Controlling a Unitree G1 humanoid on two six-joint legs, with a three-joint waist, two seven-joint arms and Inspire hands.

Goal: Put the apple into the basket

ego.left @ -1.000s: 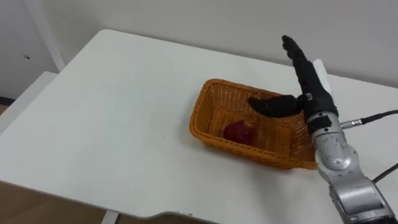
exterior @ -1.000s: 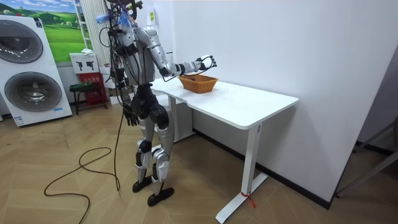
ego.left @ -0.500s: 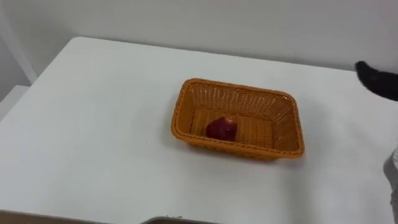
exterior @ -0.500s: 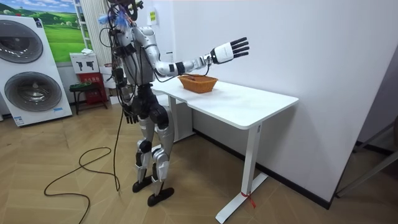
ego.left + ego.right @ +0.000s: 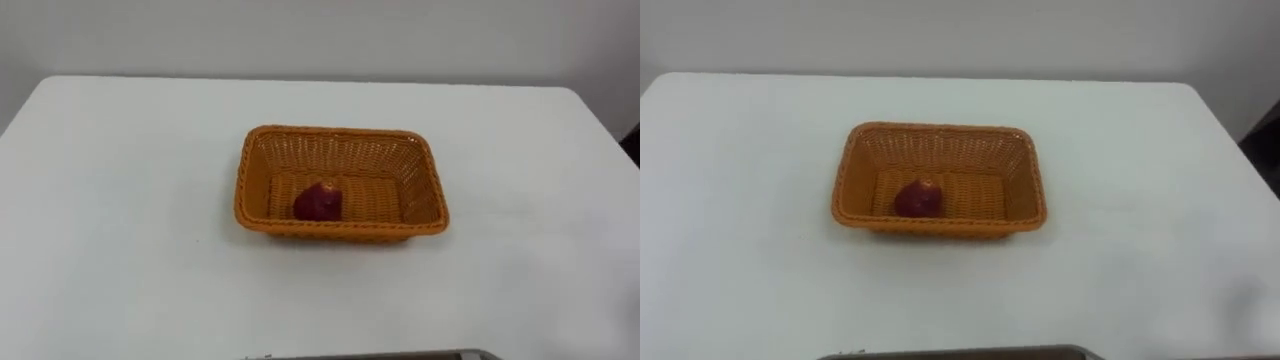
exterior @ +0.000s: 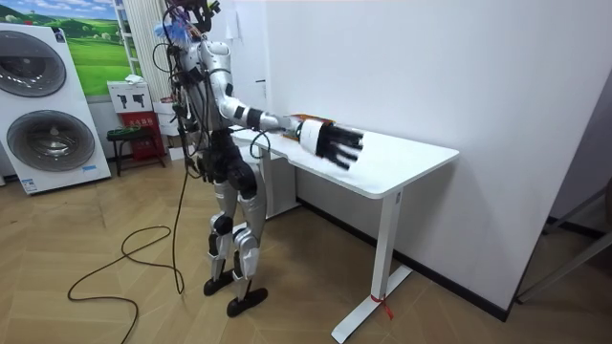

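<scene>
A dark red apple [image 5: 318, 201] lies inside the orange wicker basket [image 5: 340, 132], toward its front left. The basket stands in the middle of the white table [image 5: 120, 220]. In the room view I stand at the table's long front side. My right arm is stretched out over the tabletop, and my right hand [image 6: 335, 143] is open with its fingers spread, holding nothing. It hovers past the basket [image 6: 297, 118], toward the room view's right. My left hand [image 6: 196, 170] hangs low by my hip, too small to read.
A white wall rises just behind the table. The table's right edge [image 5: 600, 130] and near edge [image 5: 360, 352] show in the eye views. Washing machines [image 6: 48, 96] and a small stool stand behind me on the room view's left.
My right hand left its place above the basket, swung up and outward, then stayed well above the table, out of the eye view. The camera shifted and now centres the basket.
</scene>
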